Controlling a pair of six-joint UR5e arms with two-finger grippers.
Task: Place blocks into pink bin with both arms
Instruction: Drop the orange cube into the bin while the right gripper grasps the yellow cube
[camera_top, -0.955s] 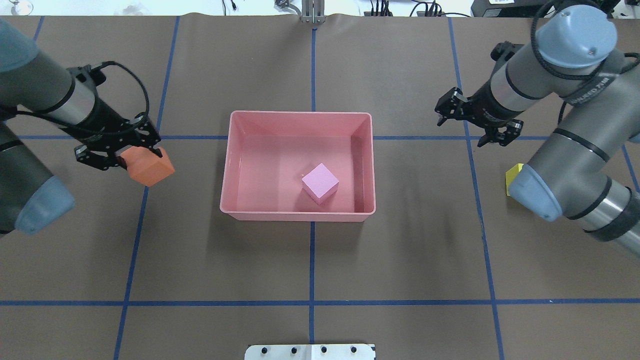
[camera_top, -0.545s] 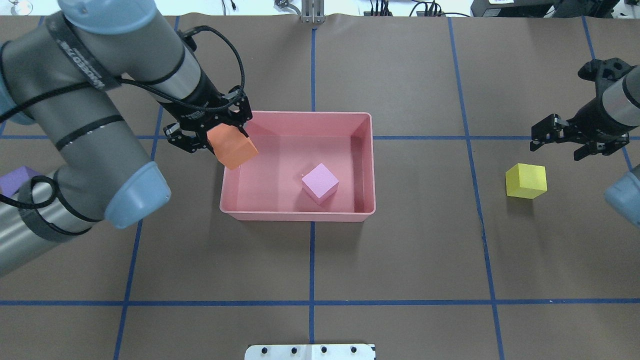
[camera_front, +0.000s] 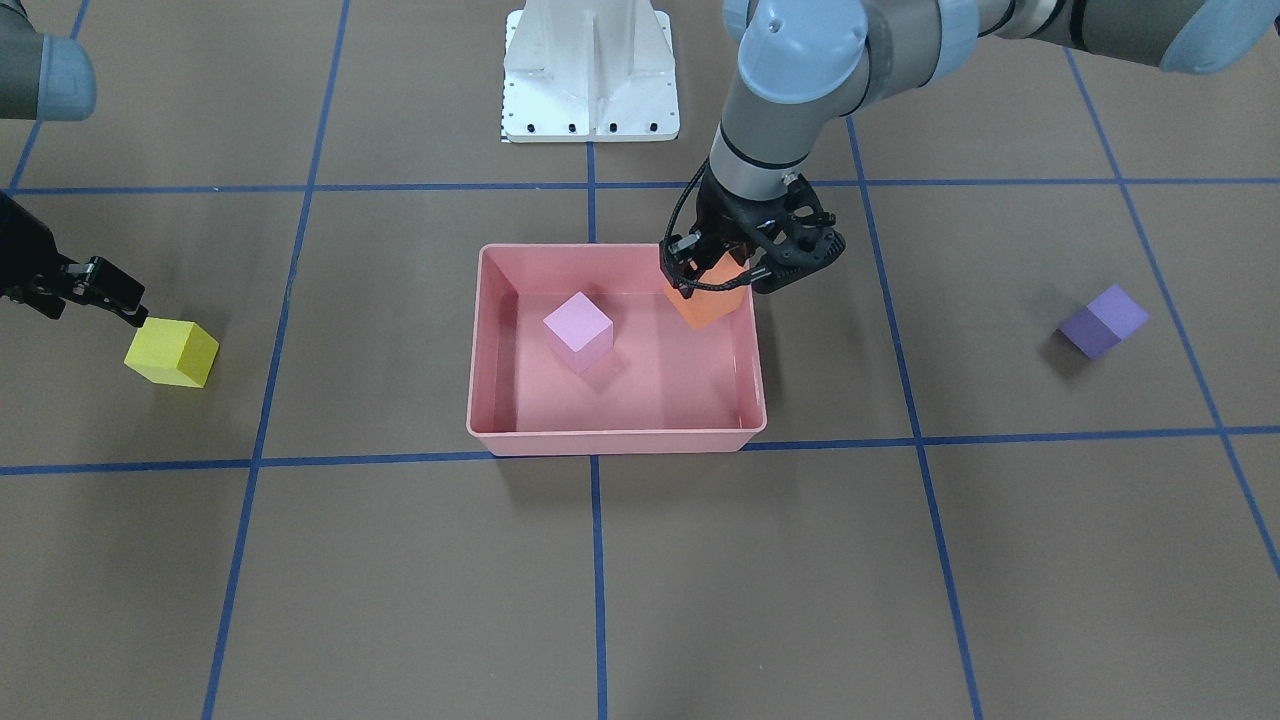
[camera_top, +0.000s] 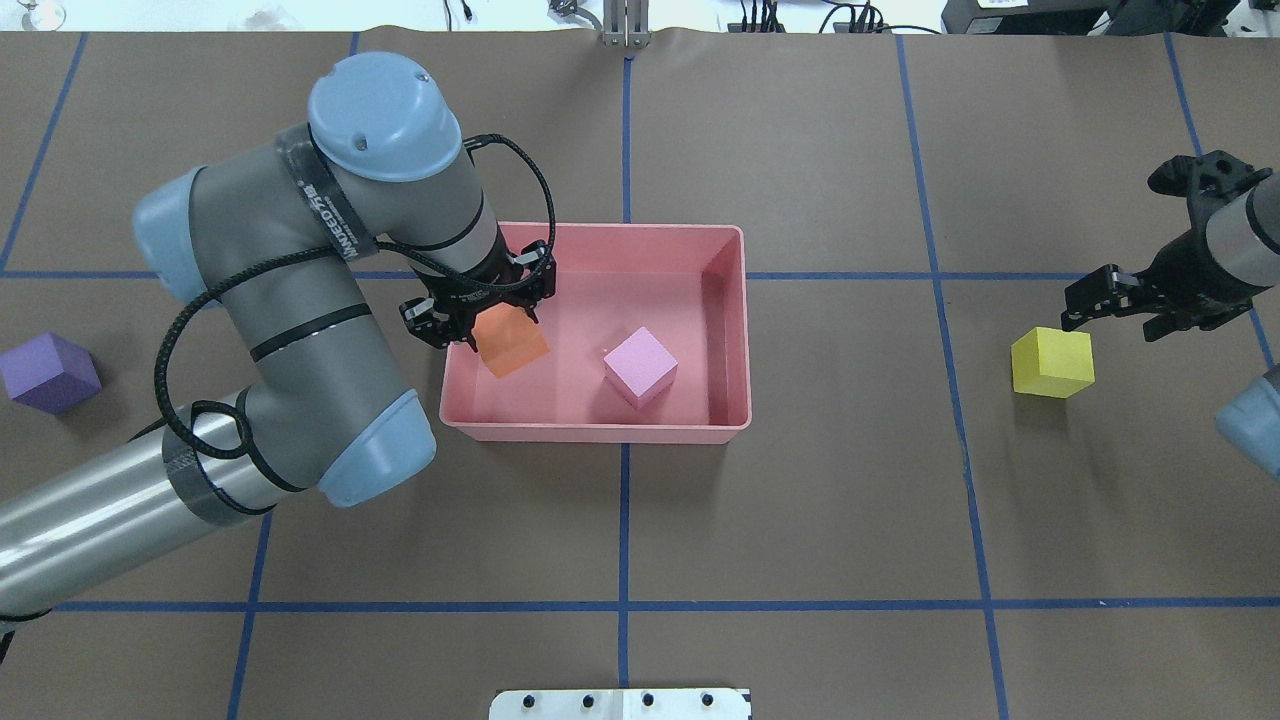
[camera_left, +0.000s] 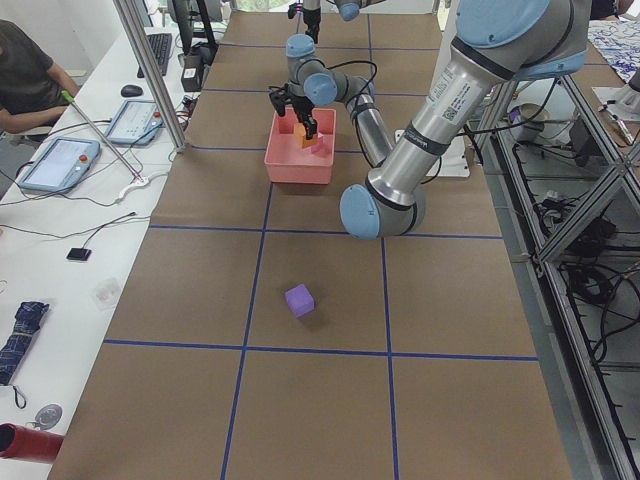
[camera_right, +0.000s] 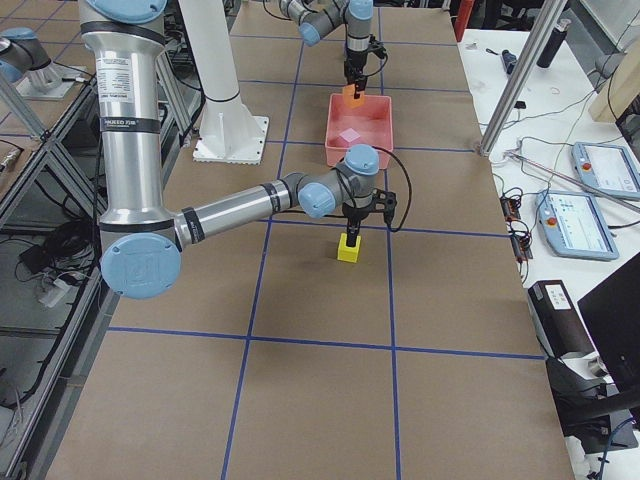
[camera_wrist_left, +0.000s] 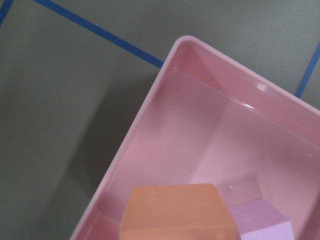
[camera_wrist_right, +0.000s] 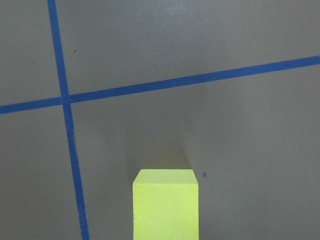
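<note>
My left gripper (camera_top: 500, 328) is shut on the orange block (camera_top: 512, 345) and holds it inside the left end of the pink bin (camera_top: 600, 432). The front view shows the same: gripper (camera_front: 745, 265), orange block (camera_front: 708, 300), bin (camera_front: 615, 440). The light pink block (camera_top: 640, 366) rests on the bin floor. In the left wrist view the orange block (camera_wrist_left: 175, 212) hangs over the bin (camera_wrist_left: 150, 100). My right gripper (camera_top: 1120, 315) is open, just behind the yellow block (camera_top: 1050, 362), which stands on the table and shows in the right wrist view (camera_wrist_right: 165, 202). The purple block (camera_top: 48, 372) sits far left.
The white pedestal (camera_front: 590, 70) stands at the robot's side of the table. Blue tape lines cross the brown mat. A side bench with tablets (camera_left: 60, 160) and a seated operator (camera_left: 25, 80) runs along the table's far edge.
My left arm has carried the orange block right, from outside the bin's left wall to inside it, and lower. My right gripper has drawn back from the bin and come down toward the yellow block.
</note>
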